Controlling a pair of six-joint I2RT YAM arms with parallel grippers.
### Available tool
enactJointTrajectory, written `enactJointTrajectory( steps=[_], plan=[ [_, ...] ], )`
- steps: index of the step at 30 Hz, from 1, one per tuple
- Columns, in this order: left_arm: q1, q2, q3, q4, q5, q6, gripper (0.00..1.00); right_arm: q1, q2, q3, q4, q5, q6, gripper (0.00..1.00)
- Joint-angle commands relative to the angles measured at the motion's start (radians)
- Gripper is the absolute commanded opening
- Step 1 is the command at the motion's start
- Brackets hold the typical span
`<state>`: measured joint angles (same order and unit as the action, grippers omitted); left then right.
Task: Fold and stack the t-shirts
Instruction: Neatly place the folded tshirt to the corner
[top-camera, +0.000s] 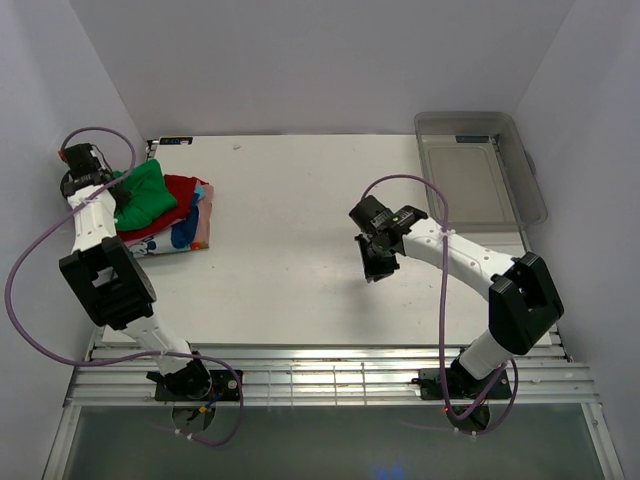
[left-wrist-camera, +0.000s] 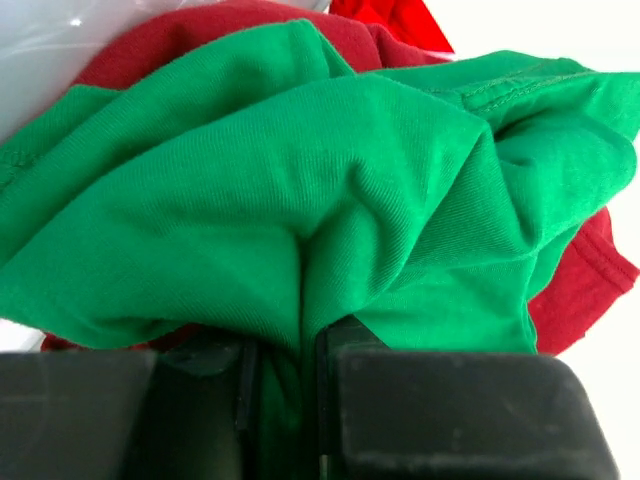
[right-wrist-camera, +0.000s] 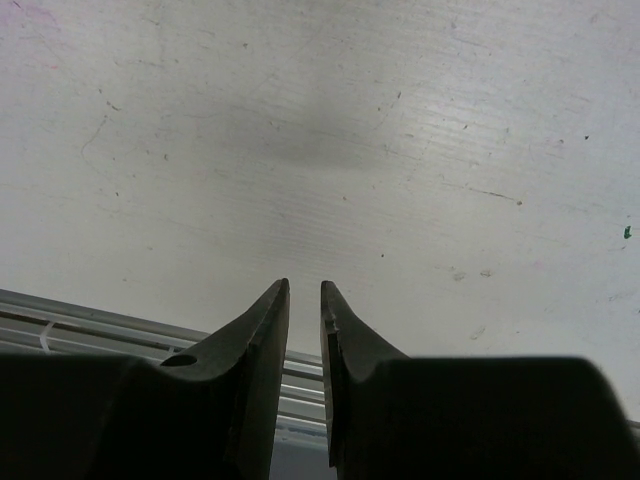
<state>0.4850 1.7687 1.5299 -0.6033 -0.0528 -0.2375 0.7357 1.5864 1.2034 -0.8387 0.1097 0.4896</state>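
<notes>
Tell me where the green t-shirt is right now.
In the top view the green t-shirt lies at the table's far left, on top of the red t-shirt and the printed one, with a fold pinched in the left pincer.

White arm links wearing boxy black joint housings; purple cables (top-camera: 30, 300) looping along both arms; black grippers, right gripper (right-wrist-camera: 305, 300) fingers tapering to points.

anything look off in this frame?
Only the shirts: the green shirt, red shirt and printed shirt lie in an untidy stack at the table's far left, the lower ones folded. The left gripper is pinching a bunch of the green one. Nothing spilled or damaged.
</notes>
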Motion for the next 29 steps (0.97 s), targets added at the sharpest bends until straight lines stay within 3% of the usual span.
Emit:
enactJointTrajectory(
  steps=[1, 4, 5, 6, 7, 12, 19, 22, 29],
  plan=[
    [0.003, -0.021, -0.013, 0.074, -0.036, -0.054, 0.30, 0.008, -0.042, -0.019, -0.037, 0.019, 0.023, 0.25],
    [0.001, -0.069, -0.019, 0.080, -0.114, -0.104, 0.53, 0.010, -0.054, -0.040, -0.036, 0.019, 0.030, 0.25],
    [-0.003, -0.127, -0.033, 0.089, -0.137, -0.121, 0.69, 0.010, -0.060, -0.047, -0.033, 0.018, 0.032, 0.25],
    [-0.008, -0.165, -0.086, 0.109, -0.181, -0.132, 0.73, 0.011, -0.060, -0.053, -0.028, 0.016, 0.033, 0.25],
    [-0.017, -0.208, -0.120, 0.150, -0.199, -0.146, 0.98, 0.011, -0.062, -0.060, -0.025, 0.012, 0.037, 0.25],
    [-0.031, -0.431, -0.217, 0.185, -0.301, -0.146, 0.98, 0.014, -0.066, -0.054, -0.004, 0.008, 0.030, 0.26],
    [-0.095, -0.480, -0.137, 0.108, -0.355, -0.158, 0.98, 0.016, -0.069, 0.015, 0.021, -0.019, 0.007, 0.28],
    [-0.184, -0.474, -0.114, 0.106, -0.303, -0.163, 0.98, 0.018, -0.078, 0.041, 0.029, -0.015, 0.006, 0.28],
    [-0.390, -0.515, -0.273, 0.142, -0.164, -0.207, 0.98, 0.016, -0.098, 0.126, 0.046, 0.025, 0.017, 0.27]
  ],
)
